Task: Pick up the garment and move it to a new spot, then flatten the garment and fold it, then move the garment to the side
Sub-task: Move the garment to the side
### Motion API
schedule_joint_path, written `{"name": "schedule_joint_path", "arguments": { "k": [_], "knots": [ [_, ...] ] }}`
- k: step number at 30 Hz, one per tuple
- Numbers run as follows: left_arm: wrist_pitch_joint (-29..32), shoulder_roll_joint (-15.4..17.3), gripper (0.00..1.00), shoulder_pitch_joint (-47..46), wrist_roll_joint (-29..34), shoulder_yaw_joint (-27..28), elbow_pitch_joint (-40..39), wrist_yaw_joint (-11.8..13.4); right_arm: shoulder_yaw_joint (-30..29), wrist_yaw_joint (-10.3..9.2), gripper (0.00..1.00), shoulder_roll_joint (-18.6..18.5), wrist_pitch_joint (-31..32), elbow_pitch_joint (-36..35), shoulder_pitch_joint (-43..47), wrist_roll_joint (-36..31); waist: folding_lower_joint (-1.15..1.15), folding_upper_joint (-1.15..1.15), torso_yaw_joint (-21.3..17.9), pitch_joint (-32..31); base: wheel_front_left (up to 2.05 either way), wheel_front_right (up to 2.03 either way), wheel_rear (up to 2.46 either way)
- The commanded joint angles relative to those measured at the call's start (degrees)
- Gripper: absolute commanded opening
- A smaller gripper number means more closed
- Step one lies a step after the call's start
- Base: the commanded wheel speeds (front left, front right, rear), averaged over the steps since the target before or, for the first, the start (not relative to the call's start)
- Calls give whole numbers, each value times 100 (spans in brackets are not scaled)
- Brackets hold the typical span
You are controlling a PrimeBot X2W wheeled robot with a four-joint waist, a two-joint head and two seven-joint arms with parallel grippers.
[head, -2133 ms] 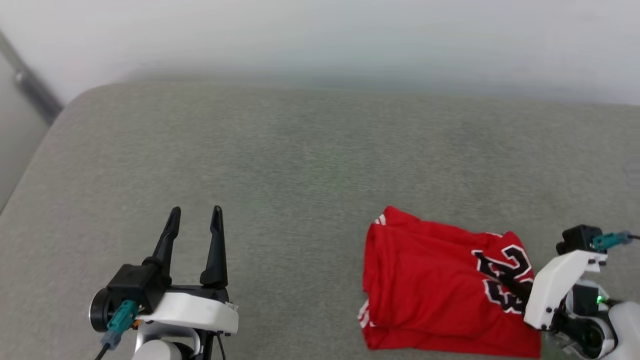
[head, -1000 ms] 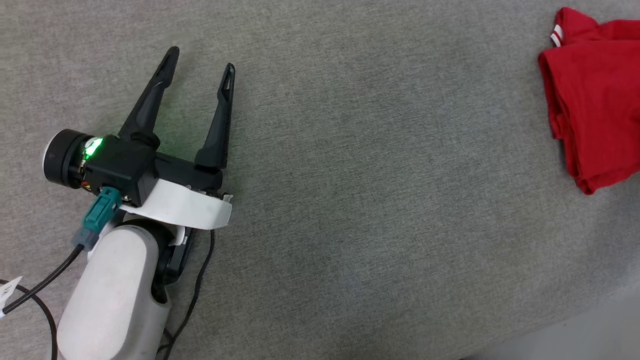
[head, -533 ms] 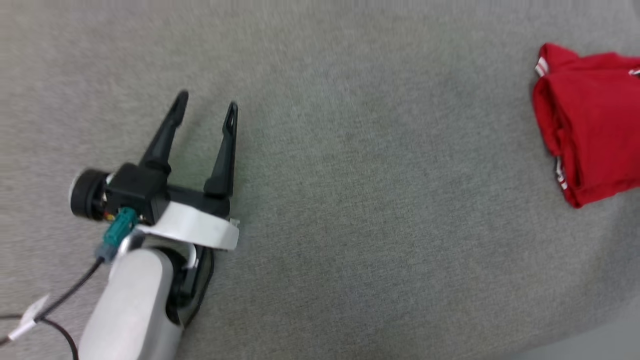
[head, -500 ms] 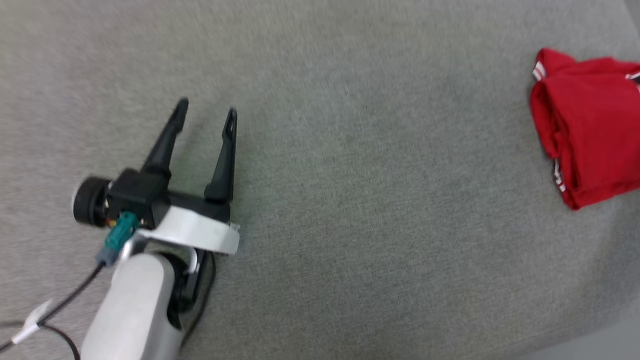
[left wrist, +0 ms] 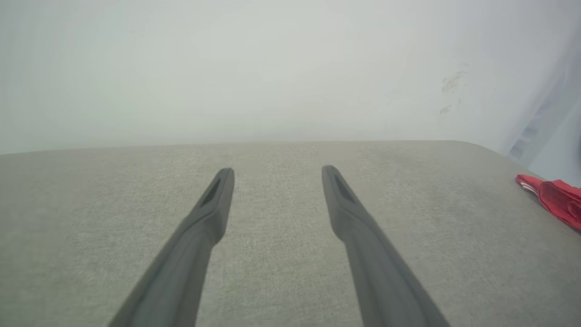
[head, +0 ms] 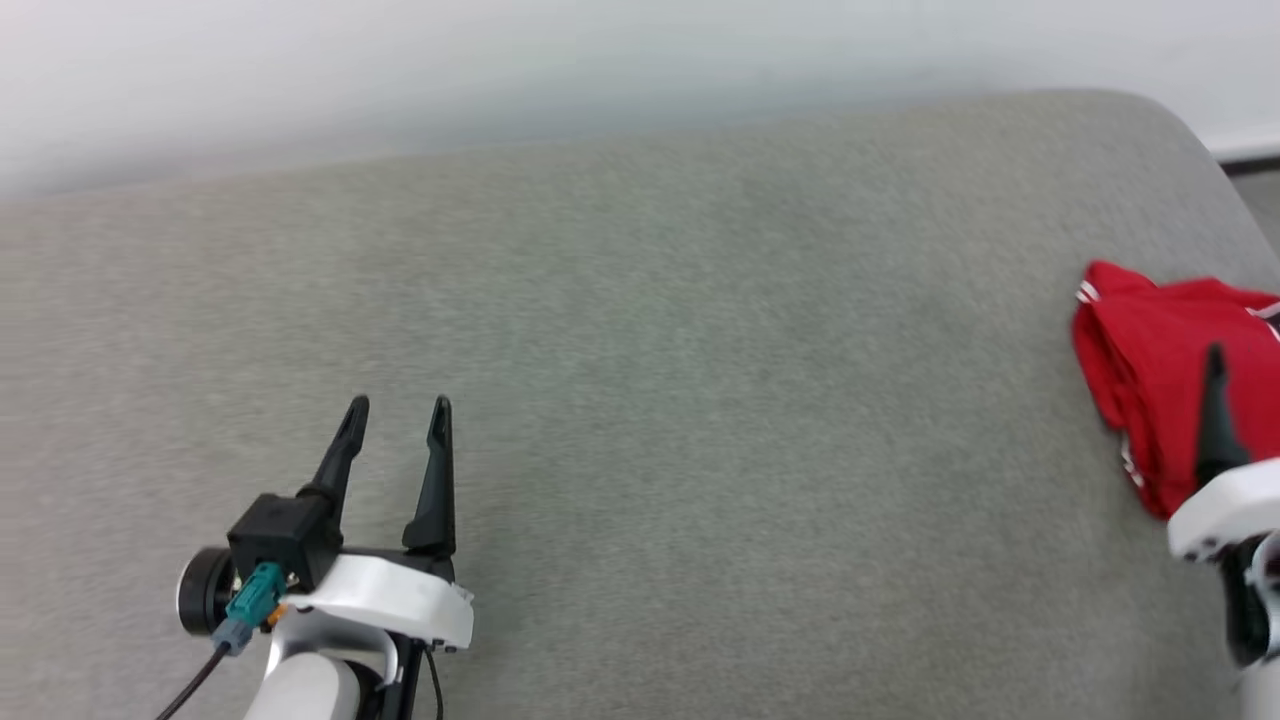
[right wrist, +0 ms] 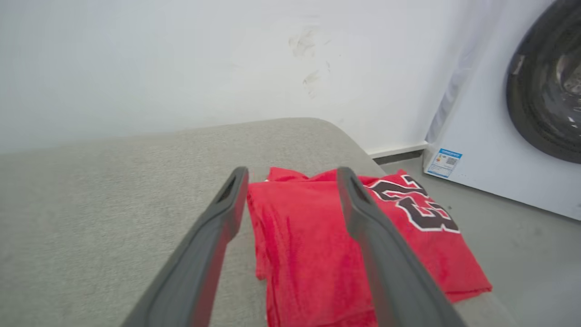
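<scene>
1. Garment (head: 1150, 360), folded red with its black "23" print facing up, lies along the right edge of the grey padded surface (head: 700, 400), near the far right corner.
2. Right pincer (right wrist: 292, 175) points over it, fingers spread, gripping nothing.
3. Left pincer (head: 400, 408) is open and empty, well apart to the left.

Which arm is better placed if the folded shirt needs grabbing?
Right, probably: the right gripper hangs open beside the garment, while the left gripper sits open far across the grey cushion.
</scene>
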Motion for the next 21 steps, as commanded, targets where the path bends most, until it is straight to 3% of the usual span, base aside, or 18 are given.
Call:
{"name": "schedule_joint_path", "arguments": {
  "k": [1, 10, 21],
  "knots": [
    [-44, -33, 100, 120, -52, 20, 48, 50, 89, -5, 100, 140, 127, -480, 374, 55, 1, 0, 334, -295, 0, 0, 0],
    [-153, -48, 100, 444, -121, 216, 297, 217, 809, -4, 100, 628, 775, -2418, 1582, 193, 1, 0, 702, -658, 0, 0, 0],
    [-198, -32, 100, 690, -129, 155, 539, 138, 1236, -4, 100, 802, 1143, -3469, 2593, 238, 1, 0, 748, -1046, 0, 0, 0]
  ]
}}
